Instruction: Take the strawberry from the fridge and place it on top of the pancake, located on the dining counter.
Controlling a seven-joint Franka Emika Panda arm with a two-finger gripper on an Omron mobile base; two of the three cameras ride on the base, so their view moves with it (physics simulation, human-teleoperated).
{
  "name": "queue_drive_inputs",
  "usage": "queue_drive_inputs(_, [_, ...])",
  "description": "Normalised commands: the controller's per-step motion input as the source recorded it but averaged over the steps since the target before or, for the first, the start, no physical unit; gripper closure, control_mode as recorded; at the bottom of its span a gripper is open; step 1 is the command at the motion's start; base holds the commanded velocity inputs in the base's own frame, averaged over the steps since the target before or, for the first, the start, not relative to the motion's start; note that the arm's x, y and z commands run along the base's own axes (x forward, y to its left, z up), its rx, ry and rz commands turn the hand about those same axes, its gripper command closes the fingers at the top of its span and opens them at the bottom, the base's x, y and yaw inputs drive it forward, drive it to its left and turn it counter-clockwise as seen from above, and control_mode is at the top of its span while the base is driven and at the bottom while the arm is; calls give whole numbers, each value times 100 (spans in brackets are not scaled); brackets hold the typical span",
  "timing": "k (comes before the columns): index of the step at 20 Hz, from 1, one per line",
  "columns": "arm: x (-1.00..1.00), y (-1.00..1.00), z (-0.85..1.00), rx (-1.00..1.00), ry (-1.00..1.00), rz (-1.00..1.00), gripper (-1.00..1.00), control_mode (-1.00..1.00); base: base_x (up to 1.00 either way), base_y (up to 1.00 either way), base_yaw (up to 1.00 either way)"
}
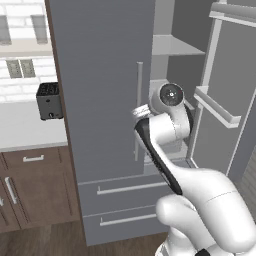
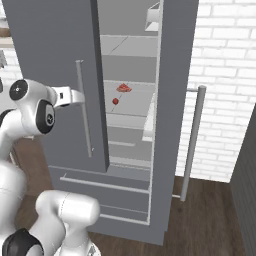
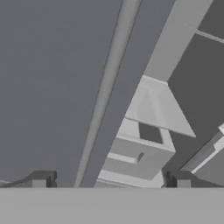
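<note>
**Tiny berry waiting on the shelf, end effector spread wide**

Sitting deep in the fridge (image 2: 131,45), right door swung open: the strawberry (image 2: 115,101), small and deep red, on a pale shelf (image 2: 131,106) just in front of a flatter pinkish slab (image 2: 124,88). Hovering by the closed left door's handle (image 2: 83,107), the end effector (image 3: 111,180), released, holding nothing. Probably light, soft, easily bruised and prone to roll; best pinched gently across the roundest middle.

White brick wall (image 2: 220,75) rises to the right in the right base view; dark wood plank floor (image 2: 210,215) runs below it; in the left base view, dark-wood cabinets (image 1: 35,185) with silver pulls carry a pale desk (image 1: 25,127); a black toaster (image 1: 49,101) stands on it; white tiled backsplash (image 1: 22,85) behind.
</note>
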Motion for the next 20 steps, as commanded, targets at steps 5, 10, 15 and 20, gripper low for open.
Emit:
queue_drive_inputs(5, [23,0,0,13,0,0,-100,-100,0,0,0])
queue_drive_inputs(10, [36,0,0,16,0,0,-100,-100,0,0,0])
queue_drive_inputs(15, [40,7,0,11,0,-2,-100,-100,0,0,0])
queue_drive_inputs(20, [31,10,-7,0,0,-3,-100,-100,0,0,0])
